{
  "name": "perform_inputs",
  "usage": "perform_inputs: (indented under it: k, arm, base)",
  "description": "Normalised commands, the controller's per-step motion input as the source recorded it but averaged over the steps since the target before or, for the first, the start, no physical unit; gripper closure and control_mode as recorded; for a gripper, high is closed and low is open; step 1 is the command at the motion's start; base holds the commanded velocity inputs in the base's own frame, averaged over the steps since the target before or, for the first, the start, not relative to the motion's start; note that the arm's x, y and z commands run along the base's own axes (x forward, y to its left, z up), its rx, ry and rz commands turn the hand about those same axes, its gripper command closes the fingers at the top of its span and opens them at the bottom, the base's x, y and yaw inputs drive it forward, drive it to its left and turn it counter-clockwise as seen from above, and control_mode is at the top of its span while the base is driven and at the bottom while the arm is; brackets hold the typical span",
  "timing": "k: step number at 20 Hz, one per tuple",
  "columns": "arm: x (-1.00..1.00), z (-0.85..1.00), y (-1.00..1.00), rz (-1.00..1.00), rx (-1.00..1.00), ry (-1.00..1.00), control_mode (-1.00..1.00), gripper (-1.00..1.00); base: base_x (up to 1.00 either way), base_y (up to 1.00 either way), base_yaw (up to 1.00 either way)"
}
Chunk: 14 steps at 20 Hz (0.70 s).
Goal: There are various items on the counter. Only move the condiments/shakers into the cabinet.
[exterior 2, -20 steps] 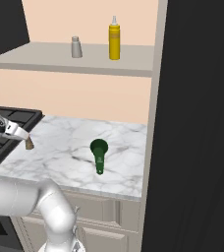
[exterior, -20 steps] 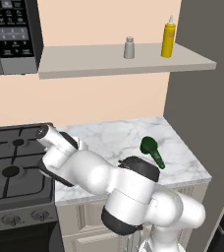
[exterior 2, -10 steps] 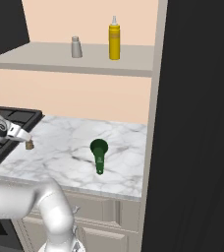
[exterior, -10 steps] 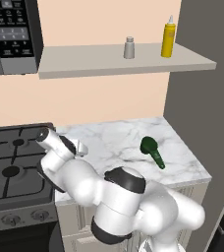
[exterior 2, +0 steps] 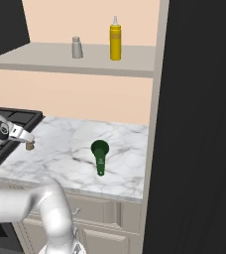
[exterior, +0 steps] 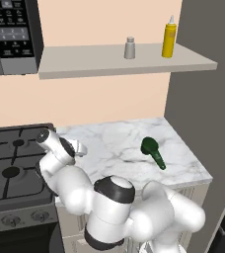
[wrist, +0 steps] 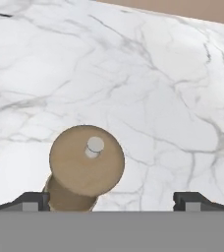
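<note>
The gripper [wrist: 111, 199] is held wide open, low over the counter [wrist: 148, 88]; the brown shaker [wrist: 86, 165] is seen upright just beside its left fingertip [wrist: 33, 199], ungripped; farther off, the green long-handled thing [exterior 2: 100, 155] lies flat; above, the grey shaker [exterior: 130, 48] and yellow squeeze bottle [exterior: 168, 38] stand on the cabinet [exterior: 99, 62].
</note>
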Motion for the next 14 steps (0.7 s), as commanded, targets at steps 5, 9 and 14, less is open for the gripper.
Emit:
perform_inputs:
  k: [5,9,14]
  arm:
    - [0.18,-0.13,0.14,0.02,0.00,0.00,-1.00,-1.00]
    - [0.24,-0.16,0.16,0.02,0.00,0.00,-1.00,-1.00]
    - [0.13,-0.22,0.15,0.03,0.00,0.00,-1.00,-1.00]
  base:
    - [0.00,0.00,0.00]
    - [0.00,0.00,0.00]
    - [0.00,0.00,0.00]
